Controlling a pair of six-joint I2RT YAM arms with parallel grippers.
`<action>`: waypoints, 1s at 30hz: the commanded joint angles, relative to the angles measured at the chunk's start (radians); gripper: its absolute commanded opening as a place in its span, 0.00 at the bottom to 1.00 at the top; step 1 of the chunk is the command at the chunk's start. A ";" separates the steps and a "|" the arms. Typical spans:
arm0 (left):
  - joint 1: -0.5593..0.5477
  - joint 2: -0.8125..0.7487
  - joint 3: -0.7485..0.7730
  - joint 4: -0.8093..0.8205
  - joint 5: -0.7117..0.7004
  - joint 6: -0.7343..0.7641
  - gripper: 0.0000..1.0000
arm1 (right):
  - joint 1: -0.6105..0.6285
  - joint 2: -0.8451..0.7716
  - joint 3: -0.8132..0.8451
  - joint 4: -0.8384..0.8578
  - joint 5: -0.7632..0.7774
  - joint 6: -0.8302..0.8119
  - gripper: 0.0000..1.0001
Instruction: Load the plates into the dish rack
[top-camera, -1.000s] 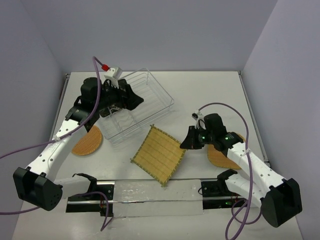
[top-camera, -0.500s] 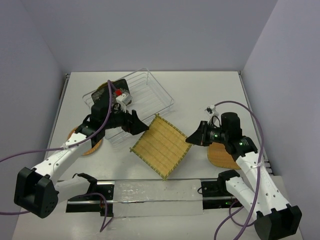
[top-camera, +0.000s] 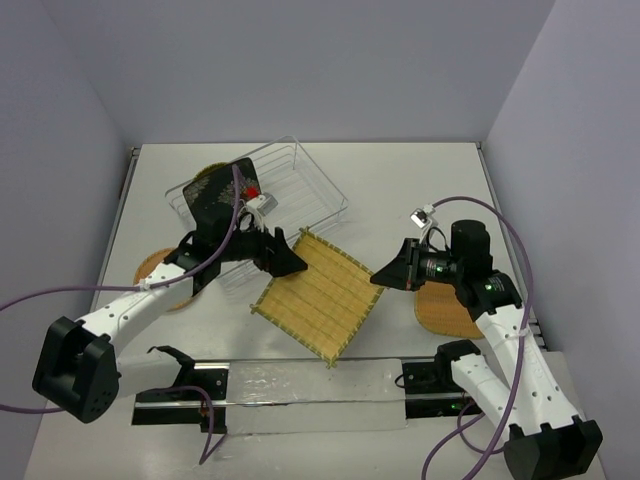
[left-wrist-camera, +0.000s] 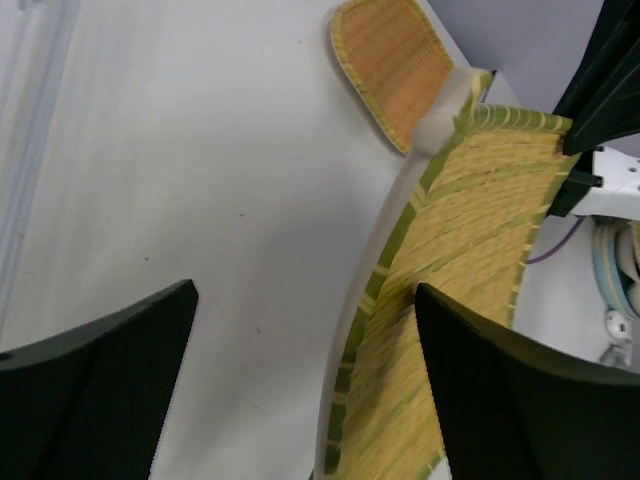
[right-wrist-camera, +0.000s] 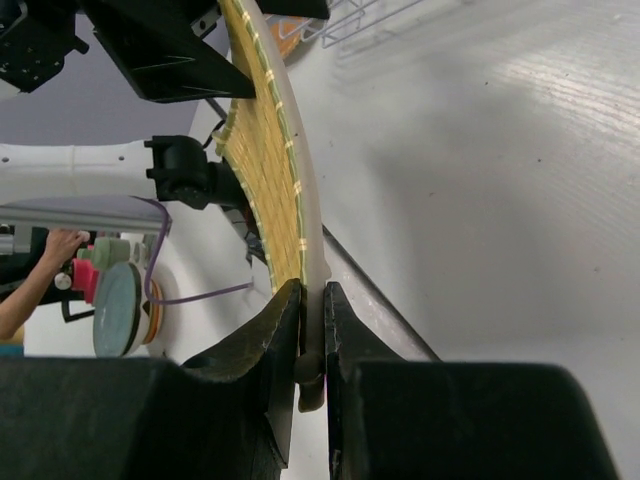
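1. The right gripper (top-camera: 380, 279) is clamped tight on the right-hand corner of the square yellow bamboo plate (top-camera: 318, 297). In the right wrist view its fingers (right-wrist-camera: 285, 335) pinch the plate's pale rim from both sides.
2. That plate is held up in the air over the middle of the table (top-camera: 420, 190), between the two arms and just in front of the dish rack (top-camera: 322, 186). It looks tilted, with the gripped corner raised.
3. The left gripper (top-camera: 292, 262) is spread wide at the plate's upper left edge. In the left wrist view the plate's rim runs up between the two dark fingers (left-wrist-camera: 100, 400). I cannot tell whether either one touches it.
4. The black white-flowered plate (top-camera: 213, 195) stands leaning in the left end of the rack.
5. One orange woven plate (top-camera: 158, 270) lies flat on the table left of the rack, partly under the left arm.
6. Another orange woven plate (top-camera: 445, 315) lies flat on the right side, partly under the right arm.
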 joint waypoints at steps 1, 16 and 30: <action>-0.020 0.017 0.029 0.092 0.110 0.005 0.73 | -0.012 -0.023 0.069 0.056 -0.067 0.007 0.00; -0.023 -0.086 0.181 0.167 -0.022 0.038 0.00 | -0.012 -0.019 0.104 0.076 0.296 -0.010 0.46; -0.016 -0.007 0.626 -0.218 -0.372 0.611 0.00 | -0.012 0.053 0.196 0.125 0.611 -0.063 0.88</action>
